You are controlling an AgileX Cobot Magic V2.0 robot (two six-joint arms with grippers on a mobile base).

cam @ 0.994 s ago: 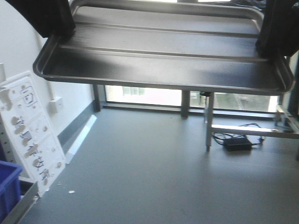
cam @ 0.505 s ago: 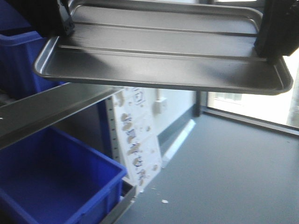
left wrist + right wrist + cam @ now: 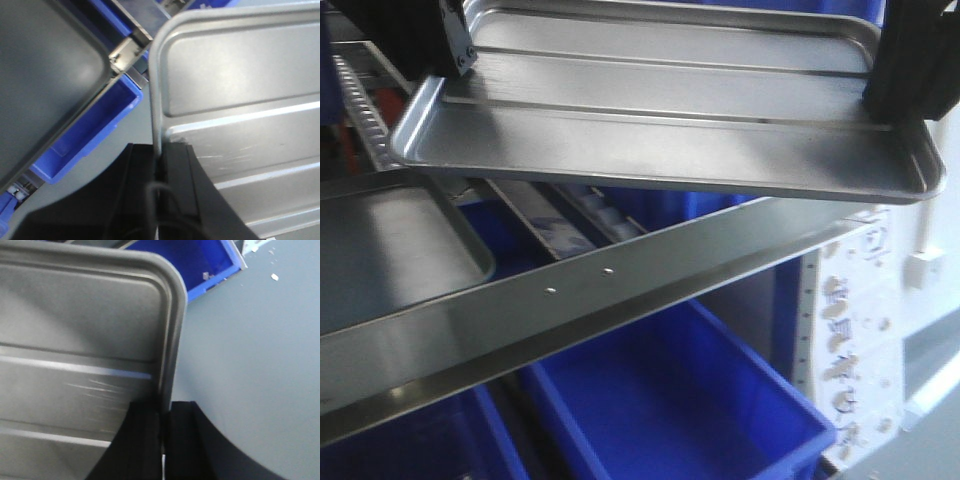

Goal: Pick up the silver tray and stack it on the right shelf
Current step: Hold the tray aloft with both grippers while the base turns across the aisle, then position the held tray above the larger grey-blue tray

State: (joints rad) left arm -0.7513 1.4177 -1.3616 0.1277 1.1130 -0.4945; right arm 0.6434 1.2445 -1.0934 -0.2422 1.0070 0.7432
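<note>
Silver tray [image 3: 660, 130] is up in the air, its long way running from the left fingers [image 3: 177, 170] to the right fingers [image 3: 142, 430], which each pinch one short edge tight, and the right shelf [image 3: 620, 285] lies below and a bit ahead of both.

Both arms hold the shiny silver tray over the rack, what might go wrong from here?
The shiny rectangular silver tray hangs near the flat steel front lip; lowered too early, its edge might strike that lip. The left gripper and right gripper pinch only its thin rim at the short ends, so a knock may make it slip toward the blue plastic bin below.
</note>
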